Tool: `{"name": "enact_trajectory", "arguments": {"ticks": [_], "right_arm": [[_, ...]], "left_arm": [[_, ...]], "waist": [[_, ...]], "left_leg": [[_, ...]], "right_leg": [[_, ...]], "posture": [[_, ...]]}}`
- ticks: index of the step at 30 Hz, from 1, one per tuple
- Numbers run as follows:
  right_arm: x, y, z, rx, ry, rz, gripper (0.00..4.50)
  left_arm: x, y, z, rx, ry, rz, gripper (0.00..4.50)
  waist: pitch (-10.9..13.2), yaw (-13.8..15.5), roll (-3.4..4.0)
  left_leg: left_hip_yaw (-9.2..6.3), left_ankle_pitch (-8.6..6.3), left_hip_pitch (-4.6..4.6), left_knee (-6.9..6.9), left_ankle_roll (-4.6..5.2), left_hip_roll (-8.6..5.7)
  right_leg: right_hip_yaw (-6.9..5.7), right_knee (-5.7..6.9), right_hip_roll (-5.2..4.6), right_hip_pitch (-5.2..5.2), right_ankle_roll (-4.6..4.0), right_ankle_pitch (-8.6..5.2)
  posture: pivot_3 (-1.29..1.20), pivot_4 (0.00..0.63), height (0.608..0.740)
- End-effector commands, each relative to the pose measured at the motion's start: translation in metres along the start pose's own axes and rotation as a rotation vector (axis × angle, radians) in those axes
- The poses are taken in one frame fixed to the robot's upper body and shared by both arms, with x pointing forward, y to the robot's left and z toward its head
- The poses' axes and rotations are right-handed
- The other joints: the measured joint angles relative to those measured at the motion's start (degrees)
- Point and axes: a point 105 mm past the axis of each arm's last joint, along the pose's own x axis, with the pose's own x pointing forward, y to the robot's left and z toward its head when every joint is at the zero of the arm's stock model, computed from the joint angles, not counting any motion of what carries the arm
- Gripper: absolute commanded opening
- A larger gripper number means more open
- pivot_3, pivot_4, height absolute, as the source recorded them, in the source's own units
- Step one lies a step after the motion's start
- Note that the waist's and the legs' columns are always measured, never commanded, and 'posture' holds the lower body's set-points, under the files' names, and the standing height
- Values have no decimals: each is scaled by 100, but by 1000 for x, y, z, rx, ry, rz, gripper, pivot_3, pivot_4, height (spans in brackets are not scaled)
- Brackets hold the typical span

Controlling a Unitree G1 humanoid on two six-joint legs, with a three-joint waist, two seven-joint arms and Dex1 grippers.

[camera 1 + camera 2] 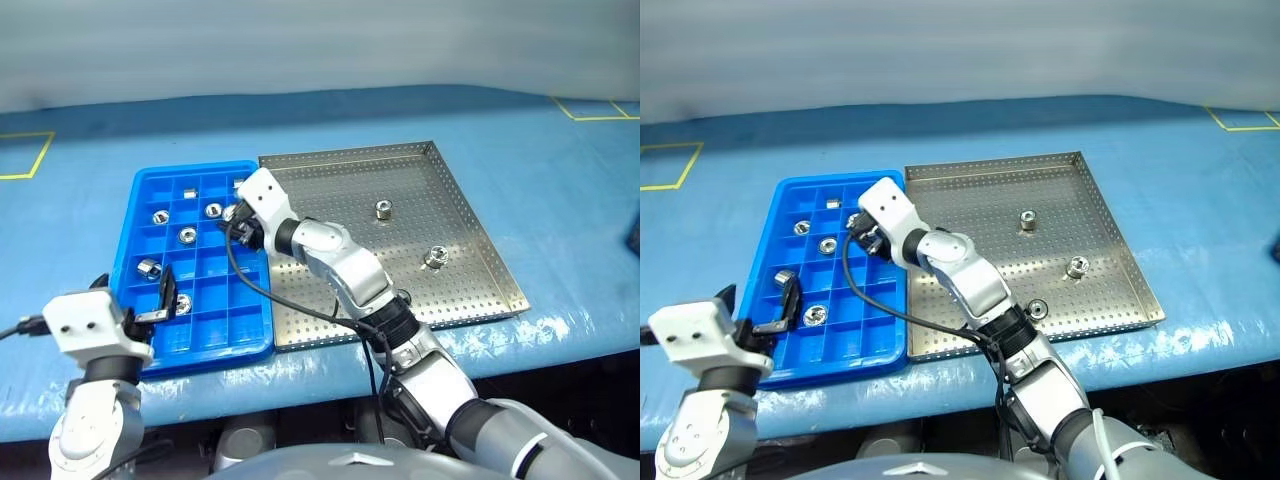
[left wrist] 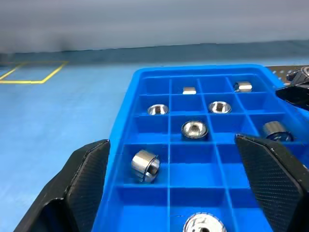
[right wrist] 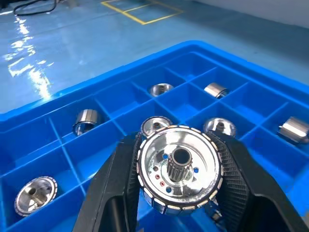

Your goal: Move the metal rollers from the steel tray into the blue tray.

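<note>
Blue-covered table (image 1: 560,200) with yellow tape squares near its corners, pale wall behind. Blue tray (image 1: 145,215) sits on it with the steel tray (image 1: 470,240) touching its right side.

Right gripper (image 3: 179,180) is over the blue tray, near the edge that meets the steel tray, toward the far rows. Fingers are clamped on a metal roller (image 3: 179,171): shiny ring, toothed rim, splined hub in the centre hole, open face toward the wrist camera. The roller is off the tray, above the compartments.

Left gripper (image 2: 178,183) is at the near left corner of the blue tray, pointing across it, fingers (image 2: 87,179) spread wide, nothing between them.

Rollers already in the blue tray, one per compartment: a small one in the far row (image 2: 189,90), another in that row past an empty compartment, two bowl-side-up in the next row (image 2: 158,109) (image 2: 219,107), one in the middle (image 2: 194,129), one lying on its side toward the left wall (image 2: 146,166), one at the near end (image 2: 205,224), one on its side toward the steel tray (image 2: 275,129).

Remaining on the steel tray: one upright mid-tray (image 1: 1027,220), one toward its right rim (image 1: 1076,266), one near its front rim (image 1: 1037,309), just beside the right arm. All three are well apart from each other.
</note>
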Motion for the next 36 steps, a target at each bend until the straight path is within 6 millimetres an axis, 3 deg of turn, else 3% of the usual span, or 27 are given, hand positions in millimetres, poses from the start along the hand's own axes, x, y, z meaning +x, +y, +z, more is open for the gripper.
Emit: {"name": "enact_trajectory", "arguments": {"ticks": [1, 10, 16, 24, 30, 36], "right_arm": [[11, 25, 16, -9, -65, 81, 1720], [26, 36, -12, 28, 10, 133, 1720], [34, 36, -10, 40, 2, 146, 1720], [40, 39, -10, 50, 4, 160, 4350], [36, 27, 5, 45, -56, 112, 4464], [2, -12, 28, 41, -146, -32, 4464]], "left_arm": [[-6, -1, 14, 10, -72, 12, 4500], [-6, -8, 12, -10, -74, -6, 4500], [-2, -14, 12, -14, -73, -42, 4500], [2, -20, 11, -18, -73, -77, 4500], [5, -24, 14, -12, -77, -114, 4500], [20, -34, 21, 12, -100, -219, 4500]], "waist": [[1, 45, 1], [0, 125, 2], [-3, 155, 5], [-9, 156, 14], [-13, 158, 24], [-6, 80, 32]], "left_leg": [[-2, 2, -1, 0, -3, 1], [-16, 6, 0, -2, -9, 6], [-17, 6, 13, -4, -9, 6], [-34, 7, 47, 0, -10, 6], [-50, 7, 46, -1, -11, 6], [-61, 13, 28, -3, -20, 6]], "right_leg": [[-3, 2, 1, -1, 2, -2], [-15, 11, 8, 1, -4, -6], [-16, 11, 7, 15, -5, -7], [-27, 9, 8, 58, -7, -11], [-39, 9, 8, 62, -12, -14], [-49, 10, 9, 49, -15, -16]], "posture": [[375, 150, 740], [382, 150, 740], [362, 150, 740], [351, 150, 740], [315, 150, 740], [202, 150, 740]]}}
